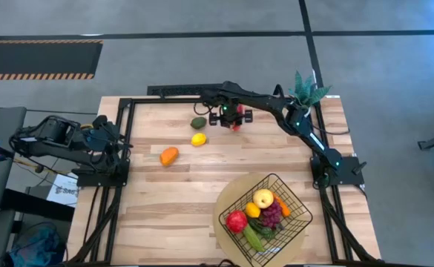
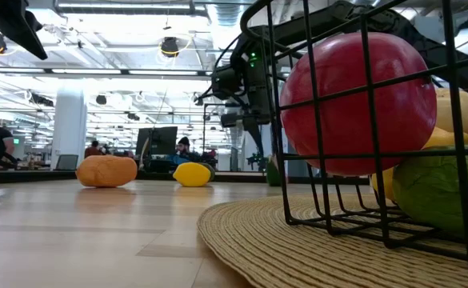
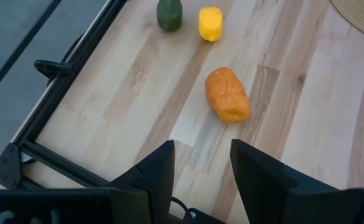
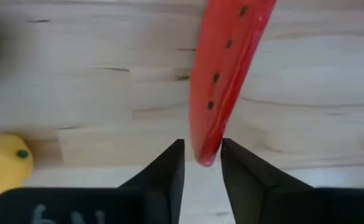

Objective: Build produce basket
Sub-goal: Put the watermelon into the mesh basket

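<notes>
A red watermelon slice (image 4: 228,68) with dark seeds lies at the table's far middle, and my right gripper (image 4: 203,146) points down, part open above its near tip; the high view shows this gripper (image 1: 234,119) there too. A green avocado (image 1: 199,122), a yellow lemon (image 1: 198,139) and an oblong orange fruit (image 1: 169,155) rest on the wood to its left. The black wire basket (image 1: 294,194) stands on a round tan mat at the near right, holding an apple (image 2: 354,104), grapes and other produce. My left gripper (image 3: 201,149) waits open over the left edge. My right gripper is part open above the slice's narrow pointed end (image 4: 205,152), not holding it yet, coming from above and pointing down. The slice runs away from the fingertips over the wood.
A potted green plant (image 1: 306,89) stands at the far right corner beside the right arm. The tan mat (image 2: 250,232) spreads under the basket. Bare wood lies between the loose fruits and the basket. Black frame rails (image 3: 57,93) edge the table.
</notes>
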`<action>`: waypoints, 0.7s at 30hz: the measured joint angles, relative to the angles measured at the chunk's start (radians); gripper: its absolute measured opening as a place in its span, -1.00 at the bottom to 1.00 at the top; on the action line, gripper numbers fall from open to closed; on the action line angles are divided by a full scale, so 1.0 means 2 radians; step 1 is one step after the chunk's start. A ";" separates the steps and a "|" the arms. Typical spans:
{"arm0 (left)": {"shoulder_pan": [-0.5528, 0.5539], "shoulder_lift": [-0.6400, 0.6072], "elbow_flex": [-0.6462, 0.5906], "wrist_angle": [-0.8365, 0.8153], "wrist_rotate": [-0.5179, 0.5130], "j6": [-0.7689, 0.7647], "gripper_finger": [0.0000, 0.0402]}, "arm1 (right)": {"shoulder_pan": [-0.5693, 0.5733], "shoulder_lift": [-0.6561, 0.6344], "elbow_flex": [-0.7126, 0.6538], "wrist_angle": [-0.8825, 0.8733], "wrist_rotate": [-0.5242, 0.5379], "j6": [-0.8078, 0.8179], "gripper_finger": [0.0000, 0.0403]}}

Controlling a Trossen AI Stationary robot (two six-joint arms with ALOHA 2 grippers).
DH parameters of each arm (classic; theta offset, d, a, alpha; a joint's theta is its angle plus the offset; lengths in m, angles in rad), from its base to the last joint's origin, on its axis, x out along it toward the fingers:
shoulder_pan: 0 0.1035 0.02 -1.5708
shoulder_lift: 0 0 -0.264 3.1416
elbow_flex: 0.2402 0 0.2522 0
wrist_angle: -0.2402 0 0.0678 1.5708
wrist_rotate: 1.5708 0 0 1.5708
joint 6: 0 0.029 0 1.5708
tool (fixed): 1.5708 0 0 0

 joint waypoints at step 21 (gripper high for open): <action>0.000 0.000 0.000 0.000 0.014 0.000 -0.27 | 0.005 0.013 -0.001 -0.005 0.013 -0.002 -0.04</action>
